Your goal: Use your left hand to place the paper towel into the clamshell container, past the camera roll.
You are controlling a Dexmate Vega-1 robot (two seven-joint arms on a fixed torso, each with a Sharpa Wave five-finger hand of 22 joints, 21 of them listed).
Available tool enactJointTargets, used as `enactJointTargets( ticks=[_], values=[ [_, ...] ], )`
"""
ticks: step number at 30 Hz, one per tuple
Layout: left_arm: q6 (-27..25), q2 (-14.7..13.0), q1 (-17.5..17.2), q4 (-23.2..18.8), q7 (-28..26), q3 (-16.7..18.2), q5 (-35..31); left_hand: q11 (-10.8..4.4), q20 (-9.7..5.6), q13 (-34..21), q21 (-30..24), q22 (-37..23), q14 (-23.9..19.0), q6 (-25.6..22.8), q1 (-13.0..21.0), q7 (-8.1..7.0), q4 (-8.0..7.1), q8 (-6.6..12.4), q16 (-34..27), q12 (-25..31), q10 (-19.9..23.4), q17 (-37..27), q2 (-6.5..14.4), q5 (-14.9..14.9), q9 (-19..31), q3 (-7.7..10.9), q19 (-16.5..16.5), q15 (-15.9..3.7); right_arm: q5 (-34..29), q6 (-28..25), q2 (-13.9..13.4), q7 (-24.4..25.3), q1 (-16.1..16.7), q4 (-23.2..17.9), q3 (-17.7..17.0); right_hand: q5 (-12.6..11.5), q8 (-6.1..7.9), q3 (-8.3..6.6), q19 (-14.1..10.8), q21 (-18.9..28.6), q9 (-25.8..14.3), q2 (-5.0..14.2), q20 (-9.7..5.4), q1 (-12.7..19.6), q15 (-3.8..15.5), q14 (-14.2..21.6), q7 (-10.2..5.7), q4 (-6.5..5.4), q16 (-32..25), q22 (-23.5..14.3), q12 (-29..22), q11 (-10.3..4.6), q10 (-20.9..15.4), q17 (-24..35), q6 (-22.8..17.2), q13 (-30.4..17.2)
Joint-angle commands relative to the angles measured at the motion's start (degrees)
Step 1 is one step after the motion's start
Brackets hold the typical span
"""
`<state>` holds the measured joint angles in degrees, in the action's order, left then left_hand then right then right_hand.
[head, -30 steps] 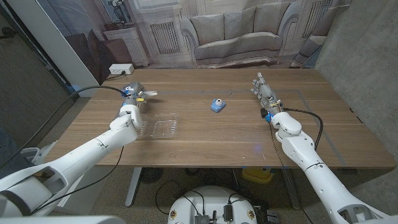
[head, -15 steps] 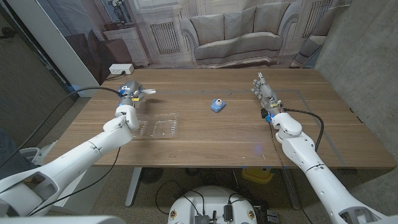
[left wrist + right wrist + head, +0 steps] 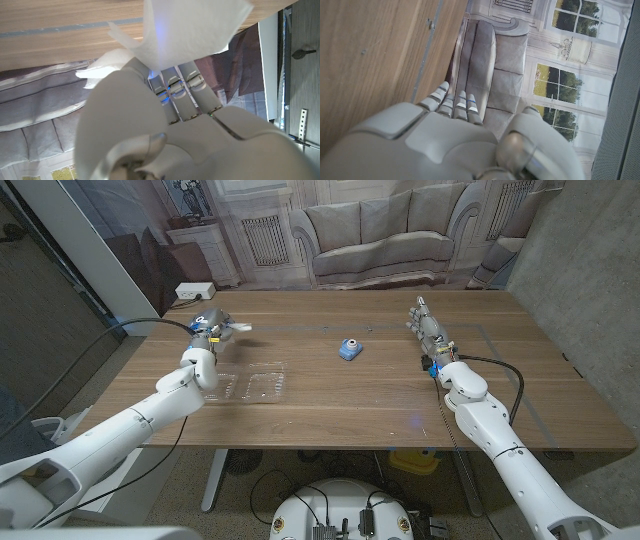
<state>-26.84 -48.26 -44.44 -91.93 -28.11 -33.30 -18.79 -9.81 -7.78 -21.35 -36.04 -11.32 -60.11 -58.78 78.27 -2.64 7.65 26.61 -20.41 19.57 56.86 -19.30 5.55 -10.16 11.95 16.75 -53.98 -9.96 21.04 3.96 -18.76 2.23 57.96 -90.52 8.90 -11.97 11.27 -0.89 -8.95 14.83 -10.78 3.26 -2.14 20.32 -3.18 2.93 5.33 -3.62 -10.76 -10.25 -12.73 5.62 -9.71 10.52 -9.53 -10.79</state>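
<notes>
Left hand holds the paper towel above the table's far left.
The left hand (image 3: 207,328) pinches a crumpled white paper towel (image 3: 236,329); nearer lies the clear clamshell container (image 3: 254,383), then a blue camera roll (image 3: 349,350). No legible writing. The right hand (image 3: 427,328) holds nothing, fingers straight, together.

A matt wooden table (image 3: 330,395) with visible grain holds a clear, glossy plastic clamshell container (image 3: 255,383) and a small blue plastic camera roll (image 3: 349,350), while the smooth, pale plastic left hand (image 3: 210,328) holds a soft, white, matt paper towel (image 3: 192,27).
</notes>
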Motion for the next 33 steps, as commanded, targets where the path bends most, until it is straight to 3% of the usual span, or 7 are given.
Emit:
enactJointTargets(
  ticks=[1, 15, 20, 33],
  values=[
    [3.5, -1.6, -1.9, -1.3, 0.3, 1.8, 0.3, -0.14, -1.84, -0.3, -0.4, -0.2, -0.3, -0.4, 0.1, -0.17, -0.10, 0.19, 0.1, -0.2, 0.3, -0.3, -0.3, 0.0, 0.2, -0.12, 0.4, -3.54, 0.0, 0.3, 0.0, -0.3, -0.2, 0.3, 0.0, 0.0, -0.02, -0.04, -0.5, 0.0, -0.1, 0.41, -0.82, 0.1, -0.17, 0.2, 0.20, 0.34, 0.0, -0.2, 0.1, 0.08, -0.3, 0.1, -0.2, -0.1],
    [8.6, -1.5, -5.1, -2.4, -3.5, 4.4, 0.9, -0.26, -1.90, -0.8, -0.9, -0.2, -0.7, -0.7, 0.0, -0.18, -0.21, 0.35, 0.1, -0.2, 0.7, -0.7, -0.4, 0.0, 0.1, -0.22, 0.6, -3.52, 0.3, 2.2, -0.6, -2.2, 0.0, 0.1, -0.4, 0.0, -0.04, 0.00, -0.6, -0.2, -0.1, 0.43, -0.81, 0.1, -0.20, 0.3, 0.16, 0.38, -0.1, -0.2, 0.1, 0.07, -0.3, 0.1, -0.2, -0.1],
    [9.4, -2.2, -7.2, -4.6, -4.3, 5.9, 1.4, -0.26, -1.89, -1.0, -1.2, -0.1, -0.7, -0.8, -0.1, -0.17, -0.24, 0.38, 0.2, -0.3, 0.9, -0.8, -0.4, 0.0, 0.1, -0.28, 0.7, -3.50, 1.1, 1.7, -1.1, -2.9, 0.4, -0.7, -0.6, 0.0, -0.04, 0.02, -0.6, -0.2, -0.1, 0.43, -0.82, 0.1, -0.21, 0.3, 0.18, 0.40, -0.1, -0.2, 0.1, 0.05, -0.3, 0.1, -0.2, -0.1],
    [17.4, -4.7, -8.6, -4.0, -2.1, 7.5, 2.6, -0.27, -1.74, -1.6, -1.6, -0.1, -0.6, -0.9, -0.2, -0.17, -0.32, 0.43, 0.4, -0.6, 1.0, -1.1, -0.5, 0.0, 0.0, -0.34, 1.1, -3.47, 1.3, 0.1, -1.2, -2.4, 1.4, -2.5, -0.5, 0.0, -0.01, 0.08, -0.7, -0.4, -0.1, 0.44, -0.82, 0.1, -0.17, 0.4, 0.18, 0.42, -0.1, -0.2, 0.1, 0.07, -0.3, 0.1, -0.2, -0.1]
  ],
)
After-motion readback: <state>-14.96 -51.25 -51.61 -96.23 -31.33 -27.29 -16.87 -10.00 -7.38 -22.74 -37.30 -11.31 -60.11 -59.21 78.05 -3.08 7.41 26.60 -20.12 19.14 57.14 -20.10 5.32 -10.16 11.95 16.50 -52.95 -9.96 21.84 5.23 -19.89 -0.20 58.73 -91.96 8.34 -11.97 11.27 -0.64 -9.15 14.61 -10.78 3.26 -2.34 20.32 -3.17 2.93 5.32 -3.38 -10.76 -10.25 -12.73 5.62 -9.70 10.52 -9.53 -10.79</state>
